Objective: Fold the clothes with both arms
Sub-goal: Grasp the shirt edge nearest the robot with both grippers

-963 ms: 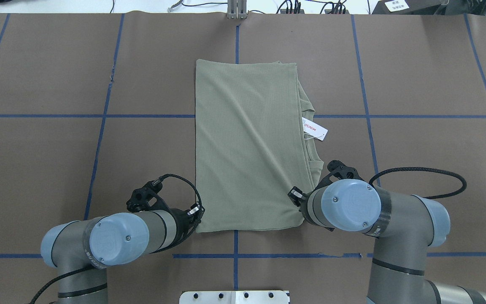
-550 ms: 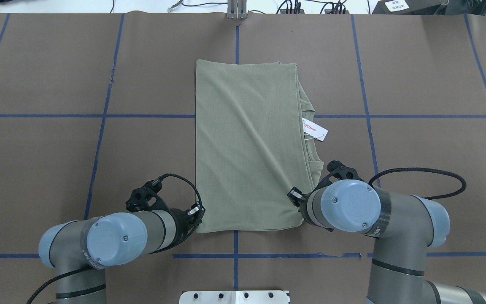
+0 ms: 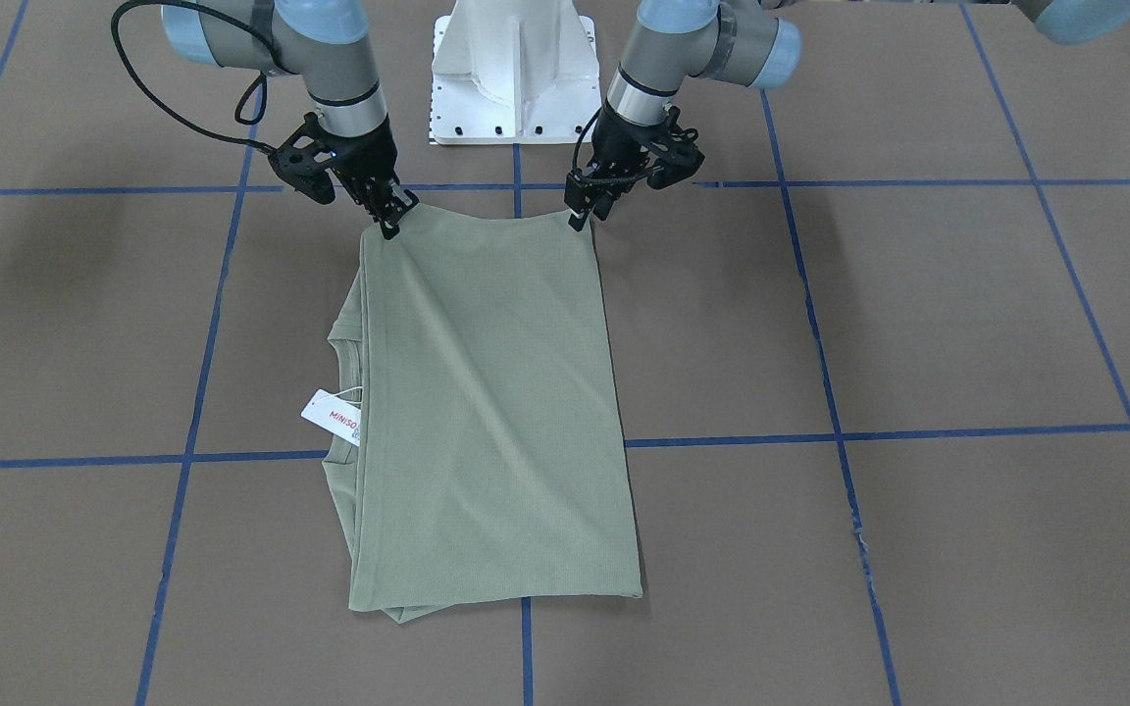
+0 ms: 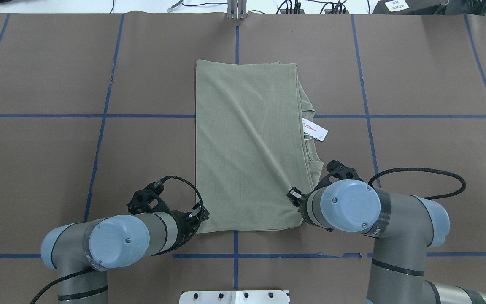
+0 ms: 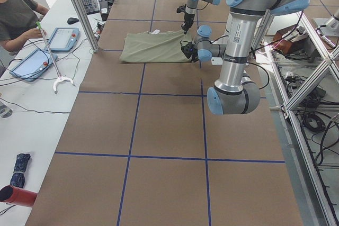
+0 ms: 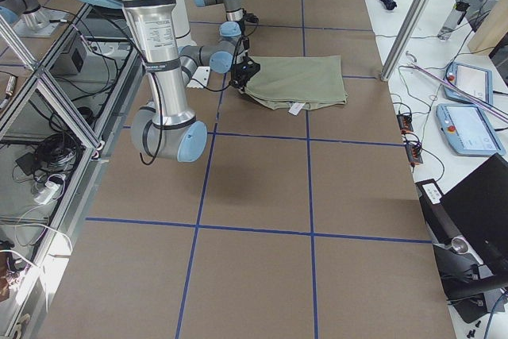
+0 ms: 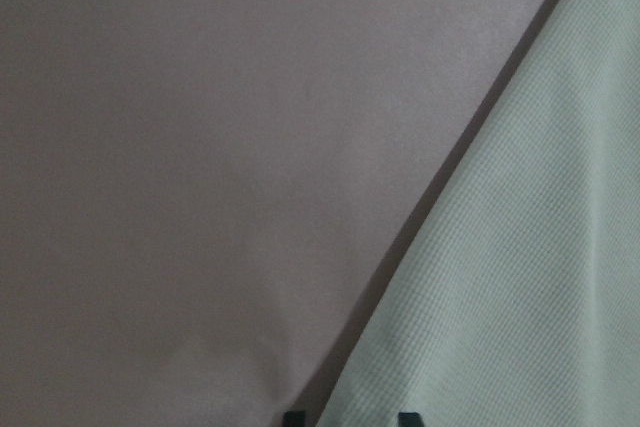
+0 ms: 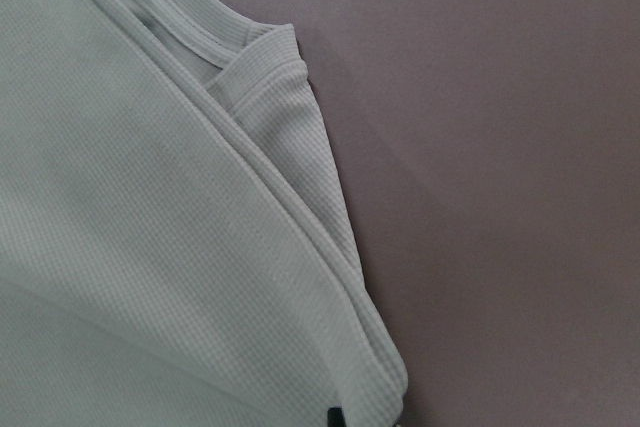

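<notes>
The olive-green shirt [image 3: 496,392] lies folded into a long rectangle on the brown table, also in the overhead view [image 4: 247,147]. Its white MINISO tag [image 3: 332,417] sticks out at the collar side. My left gripper [image 3: 580,218] is at the shirt's near corner on my left, low at the table; in the left wrist view [image 7: 349,417] the cloth corner [image 7: 520,297] runs between its fingertips. My right gripper [image 3: 390,226] is pinched on the other near corner; in the right wrist view [image 8: 367,417] the layered hem [image 8: 150,247] sits between its close-set tips.
The white pedestal base [image 3: 511,69] stands just behind the shirt's near edge. A black cable loop [image 4: 437,177] lies by the right arm. An operator [image 5: 16,14] sits beyond the table's far side with tablets [image 5: 62,38] and a metal post [image 5: 79,9].
My left wrist has shifted slightly right, onto the shirt's near left corner. The right arm and the shirt have barely moved.
</notes>
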Controlling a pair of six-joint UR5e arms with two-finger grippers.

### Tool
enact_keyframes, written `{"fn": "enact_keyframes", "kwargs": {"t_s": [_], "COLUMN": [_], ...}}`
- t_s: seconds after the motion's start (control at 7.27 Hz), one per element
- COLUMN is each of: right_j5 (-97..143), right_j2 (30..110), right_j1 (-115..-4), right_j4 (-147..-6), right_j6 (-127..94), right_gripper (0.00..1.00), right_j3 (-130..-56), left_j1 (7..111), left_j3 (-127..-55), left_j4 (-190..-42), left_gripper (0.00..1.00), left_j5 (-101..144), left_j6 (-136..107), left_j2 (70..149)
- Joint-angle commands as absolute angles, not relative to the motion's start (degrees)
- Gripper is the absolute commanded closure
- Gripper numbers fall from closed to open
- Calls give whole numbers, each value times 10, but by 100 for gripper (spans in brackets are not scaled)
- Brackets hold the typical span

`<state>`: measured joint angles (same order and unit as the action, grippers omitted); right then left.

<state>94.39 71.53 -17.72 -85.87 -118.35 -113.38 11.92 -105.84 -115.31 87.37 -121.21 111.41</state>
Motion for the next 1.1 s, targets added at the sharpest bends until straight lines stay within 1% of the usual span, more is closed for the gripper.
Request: {"fn": "enact_keyframes", "kwargs": {"t_s": [0.0,0.14,0.28,0.41,0.69,0.96], "right_j5": [944,944,945,944,944,943], "right_j2": [715,715,714,714,712,708], "right_j1": [-178,-178,-178,-178,-173,-159], "right_j4": [-859,-859,-859,-859,-859,-859], "right_j6": [-1183,-1183,-1183,-1183,-1184,-1186], "right_gripper": [100,100,100,100,100,100], "right_j3": [-1134,-1134,-1134,-1134,-1134,-1148], "left_j1": [110,107,108,108,112,115], "left_j3": [-1055,-1051,-1051,-1052,-1063,-1112], "left_j4": [-1153,-1153,-1153,-1153,-1146,-1128], "left_gripper": [49,51,73,100,100,100], "left_j5": [874,874,873,874,872,872], "left_j6": [-1213,-1213,-1214,-1214,-1214,-1211], "left_j2": [1116,1116,1118,1120,1118,1099]}}
